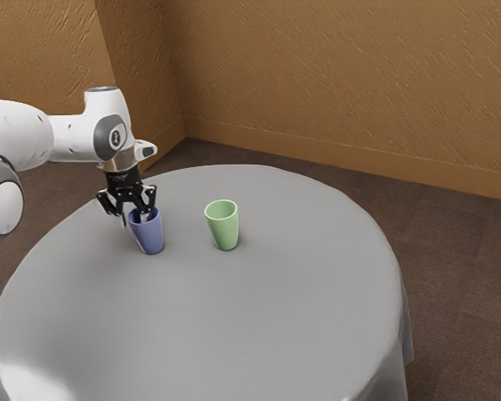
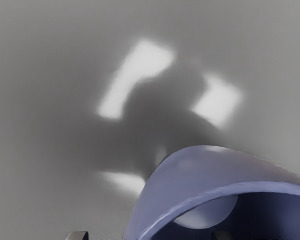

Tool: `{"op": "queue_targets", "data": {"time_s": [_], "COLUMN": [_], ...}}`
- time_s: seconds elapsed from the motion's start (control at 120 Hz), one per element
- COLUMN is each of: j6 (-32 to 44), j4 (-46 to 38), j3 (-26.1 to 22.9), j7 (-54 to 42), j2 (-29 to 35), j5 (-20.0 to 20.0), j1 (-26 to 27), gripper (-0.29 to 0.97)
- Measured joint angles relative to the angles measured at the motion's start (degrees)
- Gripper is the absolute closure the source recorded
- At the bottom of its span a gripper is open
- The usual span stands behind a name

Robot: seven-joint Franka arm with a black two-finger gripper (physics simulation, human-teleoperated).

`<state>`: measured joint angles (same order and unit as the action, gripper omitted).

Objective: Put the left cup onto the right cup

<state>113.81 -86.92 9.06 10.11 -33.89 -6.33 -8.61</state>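
Exterior view: arm (image 1: 33, 138) comes in from the upper left of the frame, and the gripper (image 1: 134, 215) points down at the blue cup (image 1: 149, 234), which is the left cup of the pair.

Fingers are apart, not clamped. They straddle the cup's wall on the side toward the frame's left: one finger sits outside the wall, the other dips into the mouth. In the wrist view the fingers (image 2: 77, 235) show as two dark tips at the lower edge. The blue cup's wall (image 2: 200, 180) runs between them, with a gap visible on each side. Can't tell whether either tip actually touches the cup.

Blue cup sits left of centre on the grey bench (image 1: 259, 317). Its base is on the surface and it stands upright. Its mouth is open and faces up.

Green cup (image 1: 223, 225) stands upright just to the right of the blue one, near it but not touching, with bare bench between them. Nothing is on or in it.

In the wrist view the bench (image 2: 50, 60) beyond the cup shows the hand's shadow (image 2: 160, 115) between bright patches of light.
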Motion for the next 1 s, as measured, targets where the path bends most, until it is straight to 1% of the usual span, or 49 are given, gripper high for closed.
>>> {"op": "queue_targets", "data": {"time_s": [0.333,0.825,1.0], "j6": [0.02,0.01,0.01], "j4": [-0.03,-0.03,-0.03], "j3": [-0.01,0.08,0.08], "j7": [-0.01,-0.07,-0.12], "j2": [0.0,0.0,0.04], "j5": [0.0,0.0,0.06], "j1": [0.0,0.0,0.0], "gripper": [0.54,0.64,0.71]}}
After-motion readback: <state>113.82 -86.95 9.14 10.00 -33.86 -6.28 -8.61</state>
